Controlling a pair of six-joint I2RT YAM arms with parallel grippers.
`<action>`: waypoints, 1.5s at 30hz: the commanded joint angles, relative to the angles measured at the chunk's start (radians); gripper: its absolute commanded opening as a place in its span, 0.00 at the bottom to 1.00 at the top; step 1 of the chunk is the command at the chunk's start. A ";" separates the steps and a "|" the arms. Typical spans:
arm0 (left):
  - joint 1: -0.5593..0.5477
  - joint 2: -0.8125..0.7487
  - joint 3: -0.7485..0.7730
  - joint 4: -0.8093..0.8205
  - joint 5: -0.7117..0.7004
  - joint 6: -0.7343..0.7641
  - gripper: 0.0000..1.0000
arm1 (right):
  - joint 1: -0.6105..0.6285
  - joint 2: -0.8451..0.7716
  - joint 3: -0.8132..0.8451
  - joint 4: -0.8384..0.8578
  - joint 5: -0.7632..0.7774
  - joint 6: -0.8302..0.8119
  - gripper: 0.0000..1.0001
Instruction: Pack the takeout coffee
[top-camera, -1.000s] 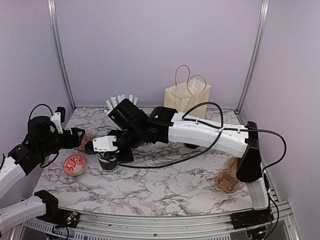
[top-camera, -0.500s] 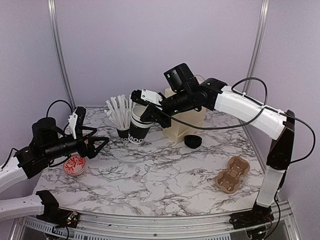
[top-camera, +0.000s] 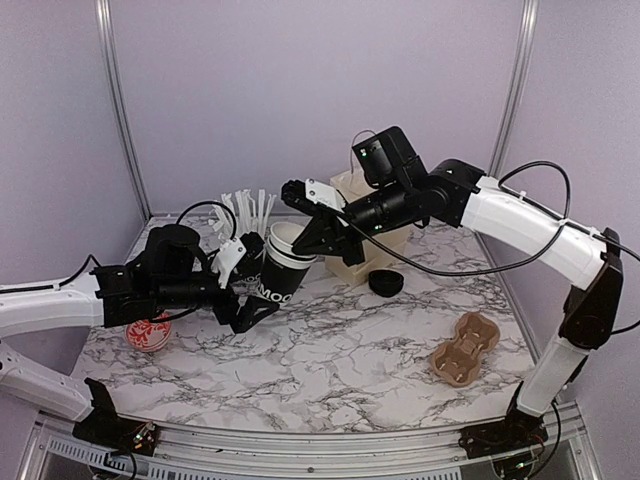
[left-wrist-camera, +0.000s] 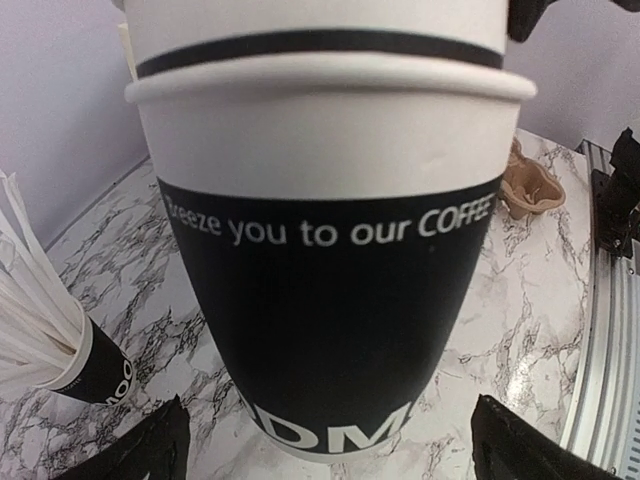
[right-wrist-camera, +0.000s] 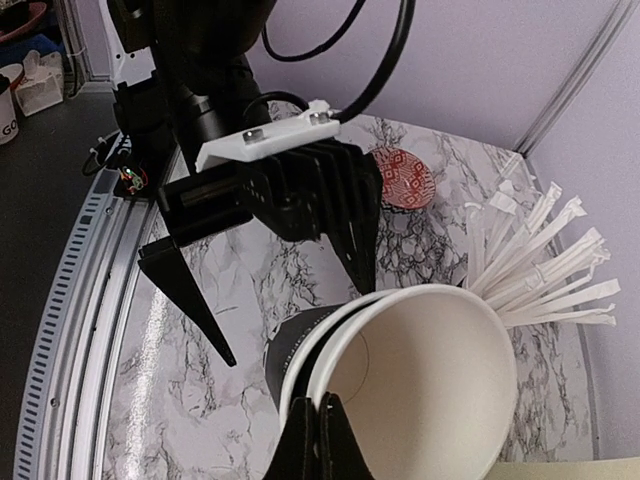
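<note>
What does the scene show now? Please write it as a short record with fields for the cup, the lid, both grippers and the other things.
cup: black paper cup, top open, no lid on it
lid: black lid, lying on the table, apart from the cup
right gripper: shut on the cup's rim
left gripper: open, one finger on each side of the cup's lower body
also there: straw cup, paper bag

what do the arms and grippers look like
Both the left arm and right arm have white shells on long links, black joints and wrists, and loose black cables. The left gripper and right gripper are black with pointed fingers; each carries a white plate.
</note>
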 joint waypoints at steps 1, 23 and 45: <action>-0.017 0.044 0.032 0.077 -0.028 0.040 0.98 | 0.003 -0.041 -0.014 0.026 -0.056 0.013 0.00; -0.033 0.085 0.026 0.033 0.081 0.063 0.61 | -0.017 -0.066 0.051 -0.005 -0.031 0.007 0.00; -0.034 0.024 -0.018 -0.090 0.112 0.051 0.60 | -0.165 -0.170 0.200 -0.173 -0.219 -0.142 0.00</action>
